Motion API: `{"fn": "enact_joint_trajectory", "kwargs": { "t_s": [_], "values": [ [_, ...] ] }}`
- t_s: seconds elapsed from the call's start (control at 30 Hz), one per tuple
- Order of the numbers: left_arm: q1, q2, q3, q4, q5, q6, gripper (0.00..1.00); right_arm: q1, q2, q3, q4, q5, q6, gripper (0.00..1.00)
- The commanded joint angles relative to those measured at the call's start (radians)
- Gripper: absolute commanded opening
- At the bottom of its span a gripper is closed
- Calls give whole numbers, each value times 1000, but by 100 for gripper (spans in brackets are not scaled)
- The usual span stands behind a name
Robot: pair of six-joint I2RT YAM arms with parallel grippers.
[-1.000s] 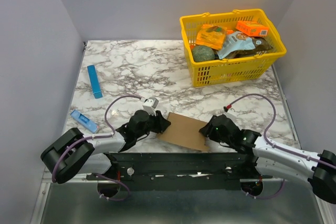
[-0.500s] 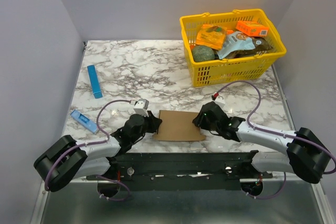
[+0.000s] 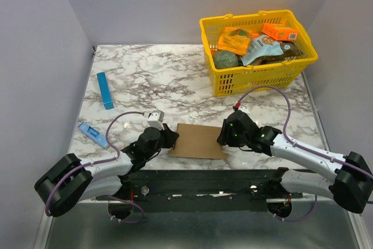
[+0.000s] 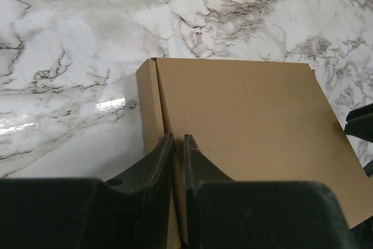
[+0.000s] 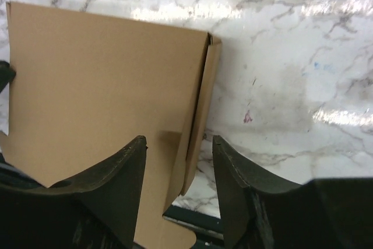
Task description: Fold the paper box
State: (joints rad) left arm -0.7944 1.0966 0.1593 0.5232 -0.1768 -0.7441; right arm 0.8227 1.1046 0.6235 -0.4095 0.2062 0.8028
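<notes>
Nearest the arm bases, the paper box (image 3: 199,141) stands partly folded on the marbled surface (image 3: 151,74), between the two claws. The left claw (image 4: 176,138) is clenched on the box's left edge, beside the narrow side flap, apparently to anchor the box. The right claw (image 5: 179,141) is released, its fingers spread astride the right edge flap, presumably placed to grip and raise it. Farther back, well apart, stands a yellow basket (image 3: 256,81) of packaged goods.
</notes>
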Motion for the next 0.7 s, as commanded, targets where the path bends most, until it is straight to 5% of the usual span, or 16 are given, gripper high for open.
{"fn": "enact_joint_trajectory", "kwargs": {
  "t_s": [0.0,0.67],
  "values": [
    [-6,22,8,-100,-38,9,20,3,-31,-8,-89,-139,6,54],
    [-8,37,23,-95,-33,9,18,3,-8,-134,139,-353,119,40]
  ]
}}
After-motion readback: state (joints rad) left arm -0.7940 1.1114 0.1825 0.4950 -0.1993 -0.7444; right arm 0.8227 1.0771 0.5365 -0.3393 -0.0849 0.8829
